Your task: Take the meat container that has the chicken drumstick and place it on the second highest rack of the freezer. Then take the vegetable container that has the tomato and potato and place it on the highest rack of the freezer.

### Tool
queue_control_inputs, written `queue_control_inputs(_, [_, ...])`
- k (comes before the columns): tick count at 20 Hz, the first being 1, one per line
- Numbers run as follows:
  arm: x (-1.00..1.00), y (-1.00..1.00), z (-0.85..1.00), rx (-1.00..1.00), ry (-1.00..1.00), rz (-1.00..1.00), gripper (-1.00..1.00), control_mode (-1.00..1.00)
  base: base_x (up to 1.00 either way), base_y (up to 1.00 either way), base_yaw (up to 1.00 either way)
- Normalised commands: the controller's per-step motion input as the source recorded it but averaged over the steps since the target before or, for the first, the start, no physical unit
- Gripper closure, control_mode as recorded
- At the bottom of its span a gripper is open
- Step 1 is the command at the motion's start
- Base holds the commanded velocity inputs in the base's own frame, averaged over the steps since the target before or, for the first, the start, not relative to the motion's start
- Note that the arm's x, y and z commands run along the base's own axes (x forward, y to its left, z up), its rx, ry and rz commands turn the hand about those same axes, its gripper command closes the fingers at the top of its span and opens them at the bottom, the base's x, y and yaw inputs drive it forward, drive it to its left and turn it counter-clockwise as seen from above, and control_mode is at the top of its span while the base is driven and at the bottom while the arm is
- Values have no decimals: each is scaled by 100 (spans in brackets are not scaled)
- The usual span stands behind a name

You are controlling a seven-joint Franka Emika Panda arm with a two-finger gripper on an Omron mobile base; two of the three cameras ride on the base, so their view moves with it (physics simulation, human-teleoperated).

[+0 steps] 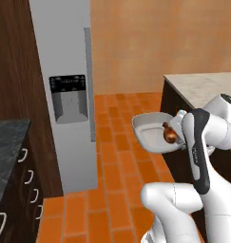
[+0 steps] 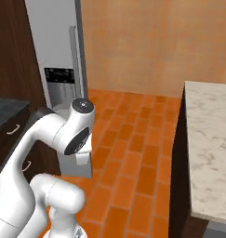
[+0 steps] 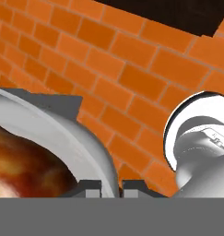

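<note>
The meat container (image 1: 148,130), a shallow light-grey tray, hangs in the air above the floor, to the right of the freezer (image 1: 64,57). The glossy brown chicken drumstick (image 1: 170,135) lies at its right side. In the hand view my gripper (image 3: 111,186) is shut on the tray's rim (image 3: 76,138), with the drumstick (image 3: 26,161) close at the left. My forearm covers the hand in the left base view. The freezer (image 2: 54,42) shows an open grey door with a black dispenser panel. The vegetable container, tomato and potato are out of view.
A marble-topped counter (image 1: 202,88) (image 2: 209,148) stands at the right. A dark cabinet with drawer handles (image 1: 12,190) sits left of the freezer. Orange tiled floor (image 1: 117,156) lies open between freezer and counter.
</note>
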Motion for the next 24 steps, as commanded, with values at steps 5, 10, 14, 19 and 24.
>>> queue_control_inputs(5, [0,0,0,0,0,0,100,100,85,-51,-30])
queue_control_inputs(10, [0,0,0,0,0,0,100,100,100,-7,-7])
queue_control_inputs(14, [0,0,0,0,0,0,100,100,100,-15,-1])
queue_control_inputs(19, [0,0,0,0,0,0,100,100,100,-35,0])
queue_control_inputs(24, [0,0,0,0,0,0,100,100,100,-46,0])
